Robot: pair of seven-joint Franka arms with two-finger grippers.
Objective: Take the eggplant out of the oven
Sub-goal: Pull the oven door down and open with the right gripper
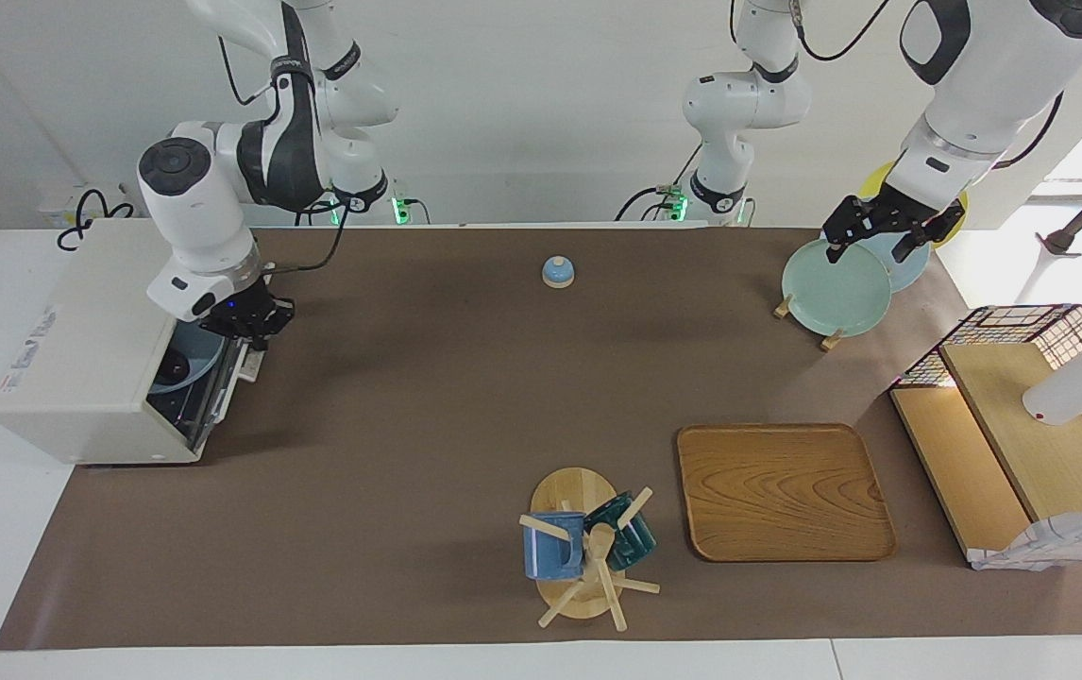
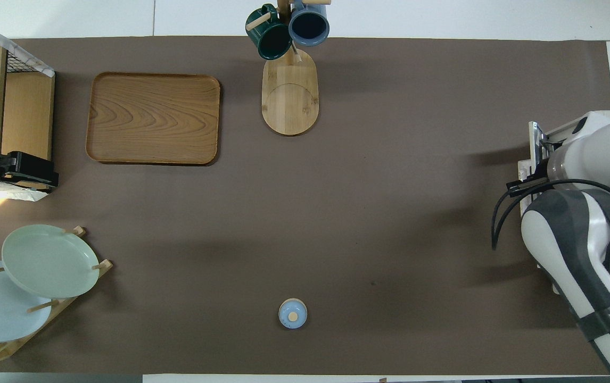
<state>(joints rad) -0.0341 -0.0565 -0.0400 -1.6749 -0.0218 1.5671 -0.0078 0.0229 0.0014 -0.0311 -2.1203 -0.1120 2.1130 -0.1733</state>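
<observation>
The cream-white oven point(image 1: 78, 349) stands at the right arm's end of the table, its door point(image 1: 220, 382) swung down open. Inside it lies a pale blue plate point(image 1: 201, 354) with a dark shape on it, the eggplant point(image 1: 177, 366), mostly hidden by the oven's top. My right gripper point(image 1: 253, 331) is at the open door's edge, at the end nearer to the robots. In the overhead view the right arm covers the oven apart from its door edge point(image 2: 535, 139). My left gripper point(image 1: 870, 247) waits open and empty over the gap between the plate rack and the wooden shelf.
A plate rack point(image 1: 829, 338) holds green point(image 1: 834, 288), blue and yellow plates. A wooden tray point(image 1: 782, 491), a mug tree point(image 1: 583, 543) with two mugs, a small blue bell point(image 1: 557, 272) and a wire-sided wooden shelf point(image 1: 1022, 444) are also on the brown mat.
</observation>
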